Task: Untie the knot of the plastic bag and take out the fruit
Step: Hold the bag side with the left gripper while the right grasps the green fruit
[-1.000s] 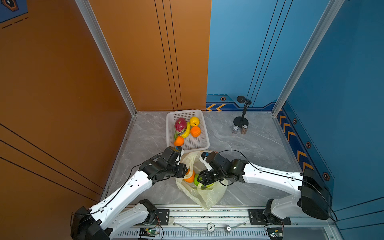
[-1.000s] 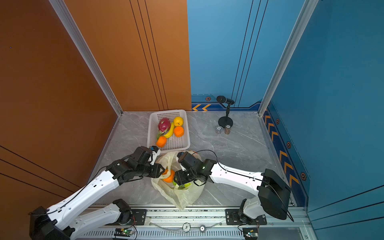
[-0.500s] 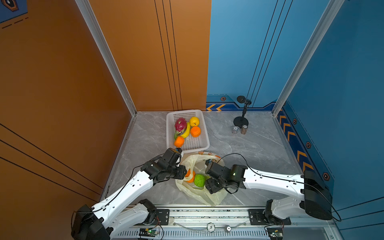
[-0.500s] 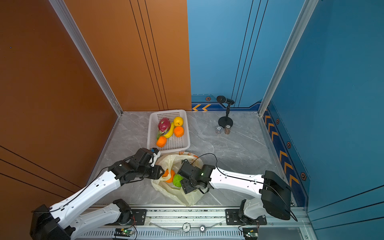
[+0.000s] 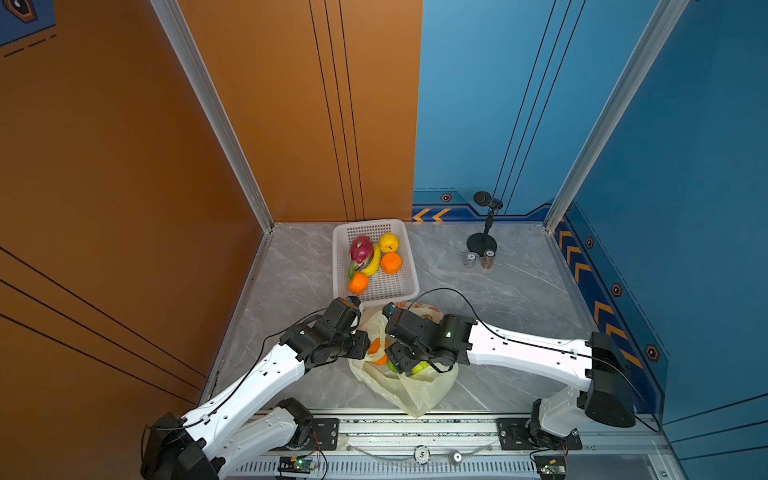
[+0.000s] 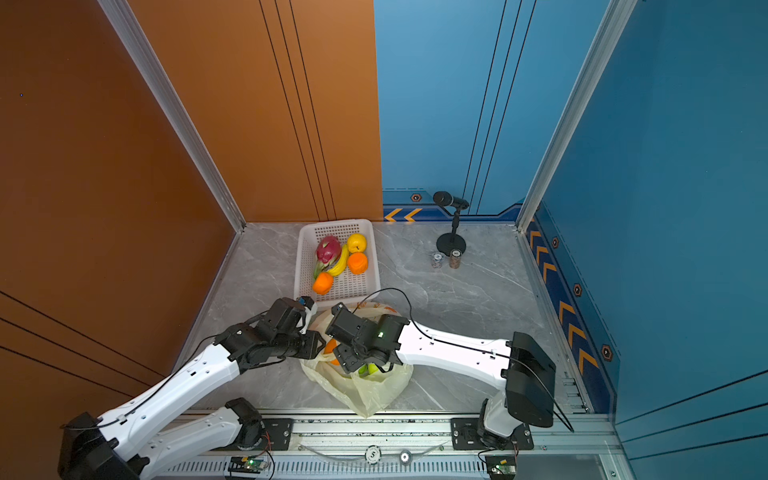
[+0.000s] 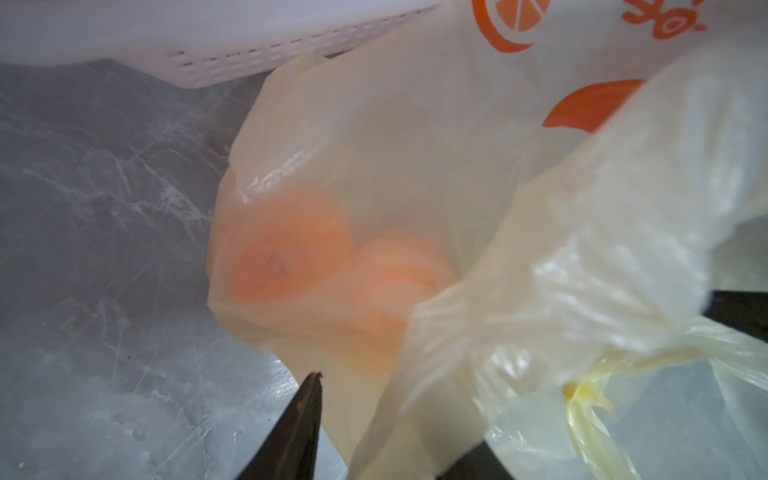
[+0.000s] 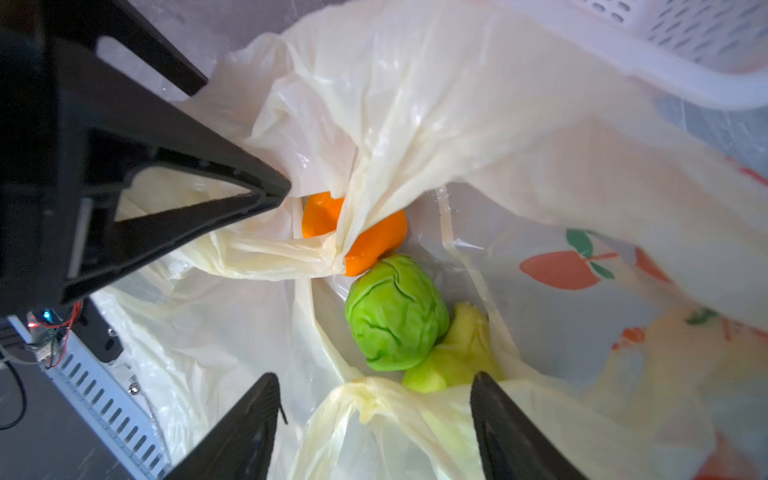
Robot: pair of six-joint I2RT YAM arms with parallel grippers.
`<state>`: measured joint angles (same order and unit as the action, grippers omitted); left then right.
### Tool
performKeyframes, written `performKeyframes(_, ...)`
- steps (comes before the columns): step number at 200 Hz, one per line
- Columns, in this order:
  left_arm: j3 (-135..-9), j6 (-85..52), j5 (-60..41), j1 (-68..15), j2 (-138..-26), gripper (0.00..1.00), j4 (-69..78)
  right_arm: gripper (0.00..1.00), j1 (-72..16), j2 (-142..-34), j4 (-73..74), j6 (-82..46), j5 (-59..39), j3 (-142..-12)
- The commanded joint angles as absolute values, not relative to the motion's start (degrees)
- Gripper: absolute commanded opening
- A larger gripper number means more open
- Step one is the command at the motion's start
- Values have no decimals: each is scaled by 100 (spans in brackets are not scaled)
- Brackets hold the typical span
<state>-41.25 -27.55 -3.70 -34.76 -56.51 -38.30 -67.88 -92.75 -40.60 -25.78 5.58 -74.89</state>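
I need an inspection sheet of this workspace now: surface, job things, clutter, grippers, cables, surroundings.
Surface: grey veined marble tabletop.
Job's things: pale-yellow plastic bag, mouth open, an orange fruit and a green fruit inside; white perforated basket holds a magenta dragon fruit, yellow banana, round yellow fruit, two oranges.
Clutter: black microphone on stand, two small canisters.
Grippers: left gripper pinches the bag's film; right gripper open, facing the green fruit.
Cables: black cable loops above the right arm.
Surroundings: orange wall, blue wall.

Right hand [image 8: 374, 380] gapes beside green fruit [image 8: 395, 311] inside plastic bag [image 8: 457, 104] (orange [image 8: 374, 237] adjoining).
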Motion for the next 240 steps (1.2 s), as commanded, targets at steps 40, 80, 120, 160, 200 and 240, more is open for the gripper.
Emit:
performKeyframes(40, -4018, -2837, -196, -3358, -5616, 43, -3799, 75, -6716, -10105, -4452, -1939, 229, -7758)
performKeyframes(80, -3960, -2853, -273, -3254, -5673, 43, -3805, 84, -6670, -10485, -4255, -1855, 301, -7752)
performKeyframes(120, -3939, -2850, -255, -3236, -5629, 43, -3805, 83, -6583, -10713, -4069, -1896, 263, -7718)
performKeyframes(160, -3897, -2865, -281, -3218, -5599, 43, -3805, 65, -6451, -10658, -3793, -2030, 48, -7546)
performKeyframes(200, -3856, -2877, -279, -3208, -5558, 43, -3789, 50, -6403, -10247, -3480, -2188, -138, -7243)
performKeyframes(240, -3858, -2867, -282, -3212, -5555, 43, -3789, 49, -6363, -9879, -3319, -2393, -280, -7088)
